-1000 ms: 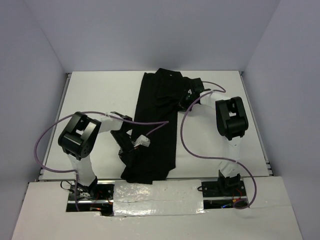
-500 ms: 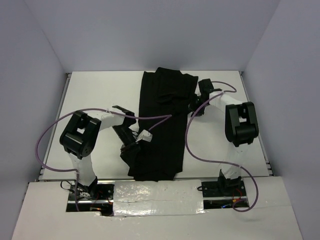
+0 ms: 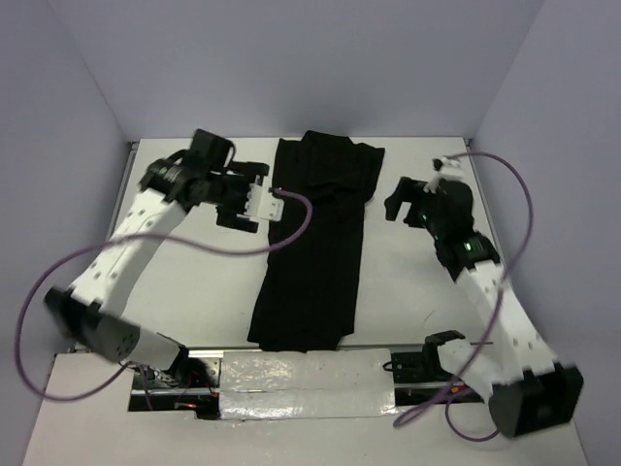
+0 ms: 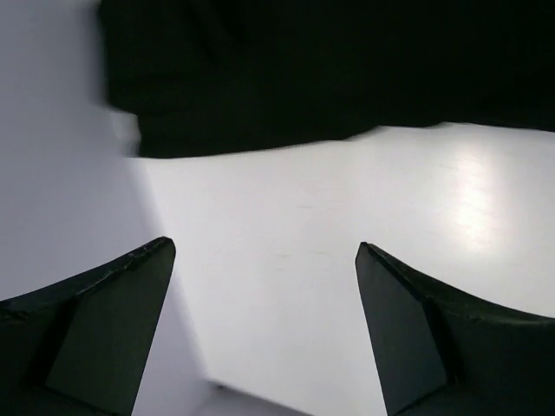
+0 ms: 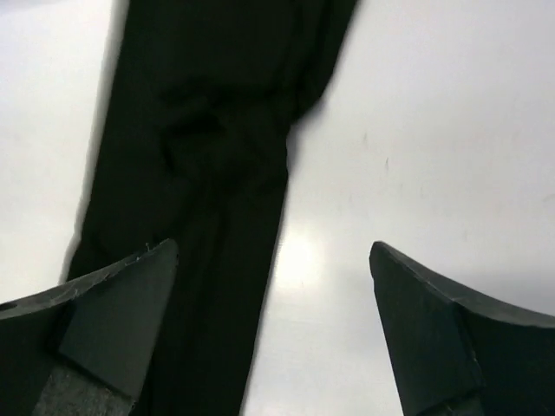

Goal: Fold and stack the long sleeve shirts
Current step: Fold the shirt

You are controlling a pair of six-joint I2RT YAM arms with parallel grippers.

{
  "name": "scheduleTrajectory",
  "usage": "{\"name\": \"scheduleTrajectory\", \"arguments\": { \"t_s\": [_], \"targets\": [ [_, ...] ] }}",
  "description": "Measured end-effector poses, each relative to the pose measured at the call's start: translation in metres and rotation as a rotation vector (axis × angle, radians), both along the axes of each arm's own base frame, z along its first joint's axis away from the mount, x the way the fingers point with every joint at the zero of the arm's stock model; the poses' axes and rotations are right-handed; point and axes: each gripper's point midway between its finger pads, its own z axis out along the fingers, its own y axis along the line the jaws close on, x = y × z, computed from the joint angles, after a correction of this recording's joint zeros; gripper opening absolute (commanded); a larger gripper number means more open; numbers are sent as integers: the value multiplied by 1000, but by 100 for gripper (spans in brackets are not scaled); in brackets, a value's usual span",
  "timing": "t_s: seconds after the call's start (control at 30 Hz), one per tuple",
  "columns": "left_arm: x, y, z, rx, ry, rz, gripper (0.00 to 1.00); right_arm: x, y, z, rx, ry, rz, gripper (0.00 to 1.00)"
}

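Observation:
One black long sleeve shirt (image 3: 315, 243) lies folded into a long narrow strip down the middle of the white table (image 3: 194, 282), from the far edge to the near edge. My left gripper (image 3: 243, 204) hangs open just left of the strip's far part. In the left wrist view this gripper (image 4: 263, 247) has only bare table between its fingers, and the shirt (image 4: 329, 69) fills the top. My right gripper (image 3: 400, 199) hangs open to the right of the strip. In the right wrist view it (image 5: 273, 247) is empty above the shirt's (image 5: 208, 130) right edge.
Purple cables (image 3: 291, 228) loop from both arms, and the left one crosses the shirt's upper part. Grey walls close the table on three sides. A foil-taped rail (image 3: 306, 374) with the arm bases runs along the near edge.
Both grippers opened and let go of the shirt. The left arm swung up to the far left, the right arm pulled back to the right. The shirt now lies as a straight strip.

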Motion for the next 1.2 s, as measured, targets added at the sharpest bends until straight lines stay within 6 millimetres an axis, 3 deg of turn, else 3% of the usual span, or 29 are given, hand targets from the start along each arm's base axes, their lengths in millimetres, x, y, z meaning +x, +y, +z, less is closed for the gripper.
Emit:
{"name": "scheduleTrajectory", "arguments": {
  "t_s": [0.07,0.1,0.13,0.17,0.2,0.23,0.27,0.3,0.33,0.37,0.43,0.5,0.8,0.93,1.07,1.13,1.17,1.2],
  "targets": [
    [1,-2,51,-84,-211,-25,99,-11,-7,24,28,-167,-5,93],
    [-6,-2,60,-94,-269,-60,91,-20,-9,28,51,-207,2,84],
    [-18,-3,61,-87,-295,-105,78,-25,-10,30,75,-224,14,68],
    [-33,-6,50,-65,-286,-166,64,-26,-6,29,94,-218,33,62],
    [-48,-10,33,-41,-265,-223,50,-25,2,21,124,-184,65,60],
    [-63,-14,5,-6,-215,-282,52,-25,11,10,152,-134,93,61],
    [-81,-16,-28,29,-162,-346,56,-29,23,-7,182,-65,127,62],
    [-101,-14,-67,82,-83,-404,71,-34,34,-27,205,7,155,65],
    [-120,-7,-106,135,-8,-458,76,-46,46,-51,231,88,180,76],
    [-137,1,-134,173,43,-501,81,-65,58,-78,260,187,204,81],
    [-168,18,-173,229,104,-582,84,-111,75,-119,297,356,252,84],
    [-184,22,-187,231,66,-656,84,-146,81,-142,321,471,268,84],
    [-191,-18,-203,145,-105,-837,77,-207,95,-183,379,682,261,80],
    [-193,-36,-211,115,-127,-865,72,-212,108,-185,403,709,283,80],
    [-193,-49,-212,67,-171,-863,49,-214,127,-185,449,720,328,74],
    [-196,-52,-214,52,-160,-856,36,-214,135,-186,463,732,350,64],
    [-198,-54,-216,42,-147,-849,10,-215,139,-187,467,741,361,59],
    [-200,-55,-216,33,-134,-840,1,-217,142,-189,469,755,371,47]
  ]
}}
